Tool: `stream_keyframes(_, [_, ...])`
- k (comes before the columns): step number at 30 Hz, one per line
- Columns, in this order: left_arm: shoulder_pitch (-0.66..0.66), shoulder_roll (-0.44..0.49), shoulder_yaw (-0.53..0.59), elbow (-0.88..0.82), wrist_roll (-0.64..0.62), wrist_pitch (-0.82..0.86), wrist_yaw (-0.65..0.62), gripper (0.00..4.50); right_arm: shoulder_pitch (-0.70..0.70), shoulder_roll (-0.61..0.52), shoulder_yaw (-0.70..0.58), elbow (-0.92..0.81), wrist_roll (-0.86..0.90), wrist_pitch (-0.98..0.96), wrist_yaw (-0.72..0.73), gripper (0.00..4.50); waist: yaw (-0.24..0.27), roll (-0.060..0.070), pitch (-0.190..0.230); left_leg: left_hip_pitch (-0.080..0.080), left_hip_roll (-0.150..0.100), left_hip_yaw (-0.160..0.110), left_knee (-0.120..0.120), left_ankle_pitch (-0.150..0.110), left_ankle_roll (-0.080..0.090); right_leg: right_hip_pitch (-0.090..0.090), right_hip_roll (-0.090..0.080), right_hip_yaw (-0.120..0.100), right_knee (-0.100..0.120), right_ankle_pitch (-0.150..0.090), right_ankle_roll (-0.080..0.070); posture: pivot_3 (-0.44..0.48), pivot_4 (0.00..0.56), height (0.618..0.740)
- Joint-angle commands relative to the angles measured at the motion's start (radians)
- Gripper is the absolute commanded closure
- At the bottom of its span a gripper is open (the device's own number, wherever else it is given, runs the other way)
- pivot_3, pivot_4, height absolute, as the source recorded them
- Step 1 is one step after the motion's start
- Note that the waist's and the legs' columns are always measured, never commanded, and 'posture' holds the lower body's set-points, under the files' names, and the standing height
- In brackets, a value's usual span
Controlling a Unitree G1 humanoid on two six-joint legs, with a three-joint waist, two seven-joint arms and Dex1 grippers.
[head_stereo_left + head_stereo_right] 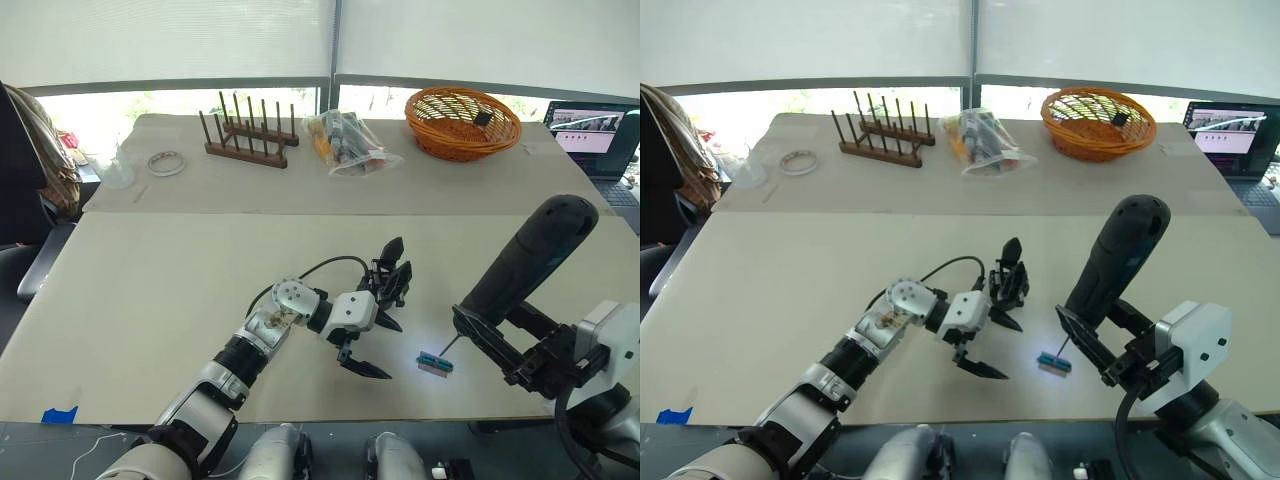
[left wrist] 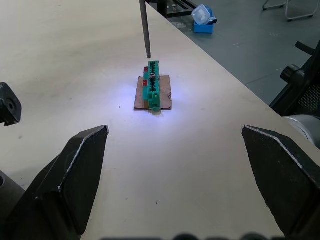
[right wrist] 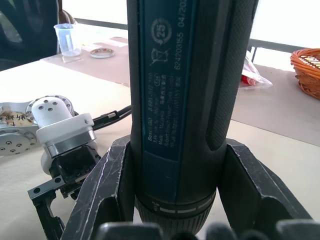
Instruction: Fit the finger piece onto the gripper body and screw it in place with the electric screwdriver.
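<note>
I hold the electric screwdriver (image 1: 1118, 262) tight in my right gripper (image 3: 175, 200); my left gripper (image 1: 372, 345) stands wide open, empty, beside the gripper body (image 1: 392, 272).

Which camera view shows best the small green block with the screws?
The left wrist view: the green block sits close, on its brown card, lit, the screwdriver bit just above it. Both eye views show it small on the table; in the right wrist view the screwdriver hides it.

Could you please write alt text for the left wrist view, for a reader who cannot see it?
A small green block on a brown card sits lit on a beige table, with the screwdriver tip poised just above it. The open left gripper frames it.
</note>
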Motion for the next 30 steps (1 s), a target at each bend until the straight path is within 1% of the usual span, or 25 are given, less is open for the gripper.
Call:
stream_keyframes(1, [-0.011,-0.009,0.002,-0.017,-0.006,0.006,-0.001,0.00,-0.011,-0.003,0.000,-0.023,-0.006,-0.030,0.002,2.58,0.000,0.000,0.000,0.000,0.000,0.000,0.000,0.000,0.000,0.000,0.000,0.000,0.000,0.000,0.000,0.000,0.150,0.740])
stream_keyframes(30, [-0.012,-0.011,0.004,-0.025,-0.008,0.013,0.002,0.00,-0.008,-0.001,0.004,-0.008,-0.034,-0.032,0.024,2.58,0.000,0.000,0.000,0.000,0.000,0.000,0.000,0.000,0.000,0.000,0.000,0.000,0.000,0.000,0.000,0.000,0.150,0.740])
